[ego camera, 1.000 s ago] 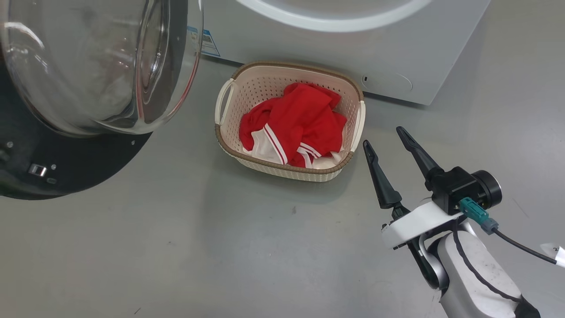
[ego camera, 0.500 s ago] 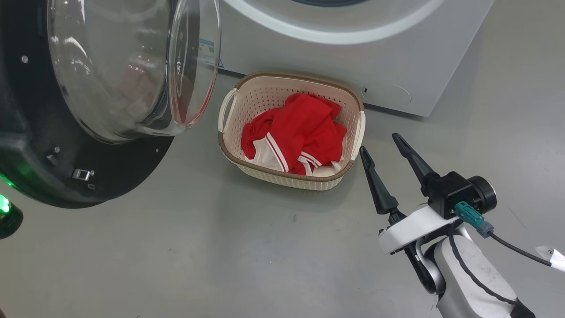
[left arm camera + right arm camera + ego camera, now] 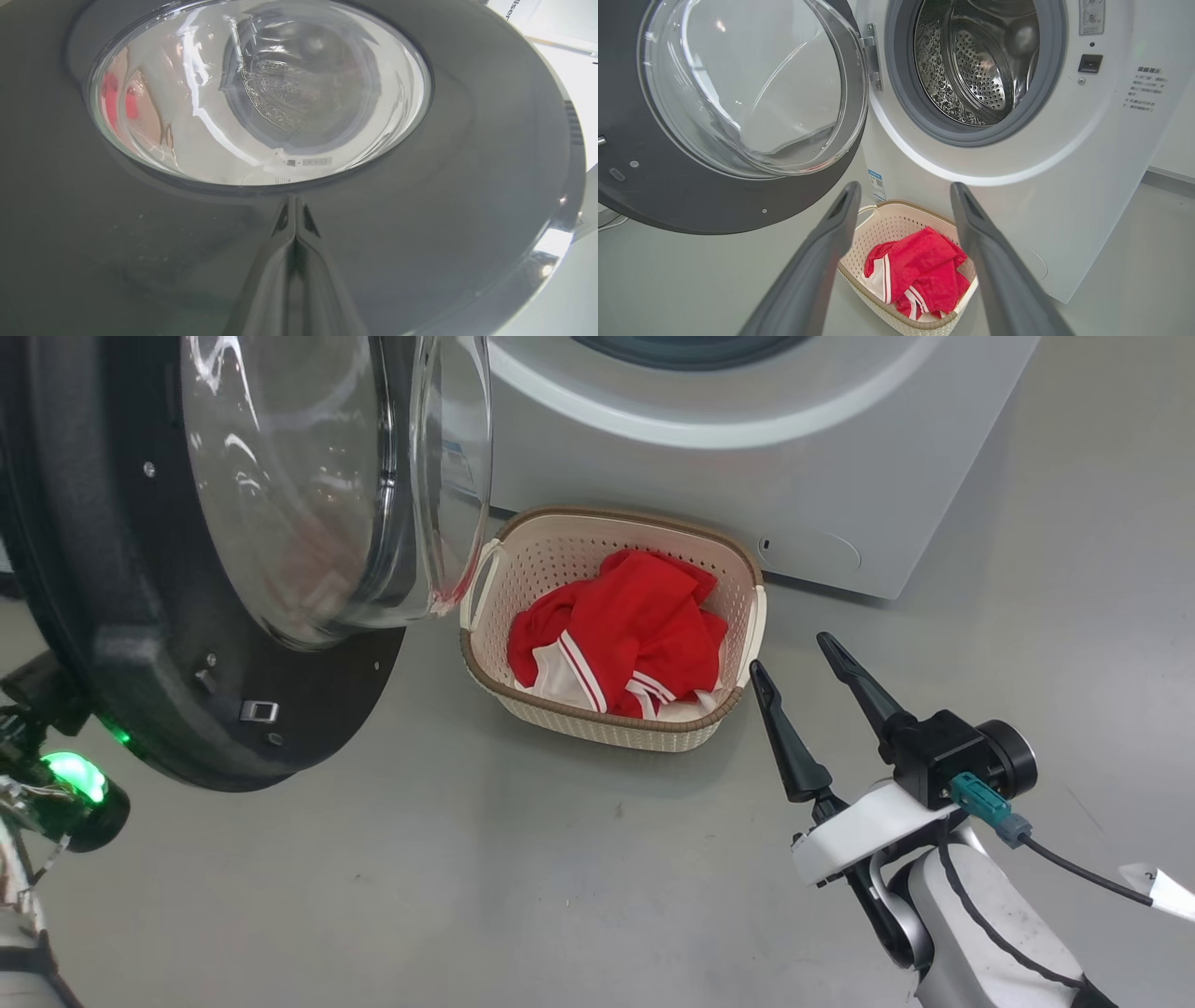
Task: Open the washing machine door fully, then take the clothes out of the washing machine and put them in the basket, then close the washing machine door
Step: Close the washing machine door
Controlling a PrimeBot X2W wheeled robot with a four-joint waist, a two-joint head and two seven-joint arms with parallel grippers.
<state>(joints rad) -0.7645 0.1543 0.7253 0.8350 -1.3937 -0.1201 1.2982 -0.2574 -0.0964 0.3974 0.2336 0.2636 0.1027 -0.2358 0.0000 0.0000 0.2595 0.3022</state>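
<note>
While the clothes (image 3: 621, 630) lie in the basket (image 3: 597, 726), at 6 o'clock below the washing machine (image 3: 840, 457), and the drum (image 3: 971, 70) looks empty, only closing remains; left pincer (image 3: 293, 212), closed, presses the washing machine door (image 3: 467, 196) on its outer face; right pincer (image 3: 789, 651), spread and empty, waits at 4 o'clock of the basket; door has swung nearer the basket than a second ago.

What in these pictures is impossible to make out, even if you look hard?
- Basket floor: covered by the clothes, head view.
- Blue label on the washing machine: print too small, right wrist view.
- Left gripper tips against the washing machine door: contact unclear, left wrist view.
- Drum opening: cut off by top edge, head view.
</note>
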